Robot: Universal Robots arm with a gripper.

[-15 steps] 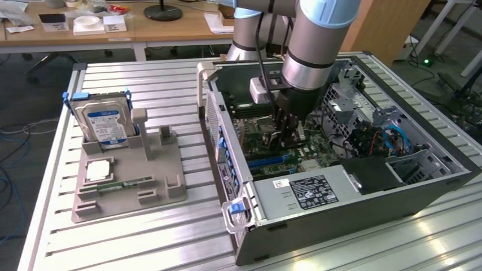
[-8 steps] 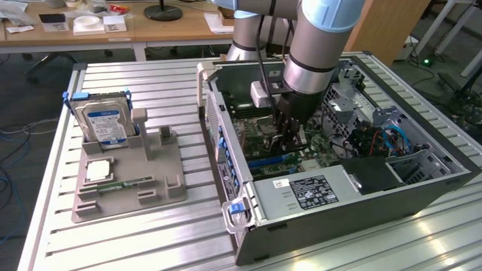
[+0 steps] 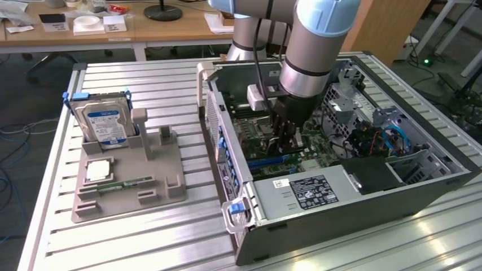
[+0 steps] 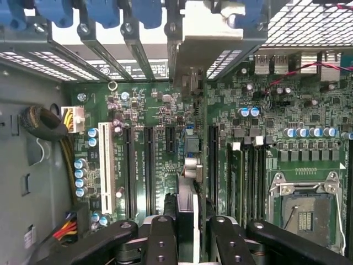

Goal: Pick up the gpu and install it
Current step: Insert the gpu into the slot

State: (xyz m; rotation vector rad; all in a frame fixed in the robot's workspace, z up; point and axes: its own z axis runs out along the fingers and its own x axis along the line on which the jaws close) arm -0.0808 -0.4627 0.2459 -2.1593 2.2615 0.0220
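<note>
Open computer case (image 3: 433,182) lies on its side on slatted metal tabletop (image 3: 135,240), toward exterior view's right. Power supply (image 3: 309,195) at near end. Motherboard (image 4: 160,110) inside: white slot (image 4: 105,168), empty CPU socket (image 4: 306,212), yellow-red cables (image 4: 69,226). Grey fixture (image 3: 143,180) beside case, apart. Hard drive (image 3: 105,125) upright in fixture; memory stick (image 3: 124,184) flat on it. Wooden desk (image 3: 150,31) behind.

Nothing was legible from where I stood: the hard drive (image 3: 105,121) label and the power supply (image 3: 316,193) sticker carried print too small.
</note>
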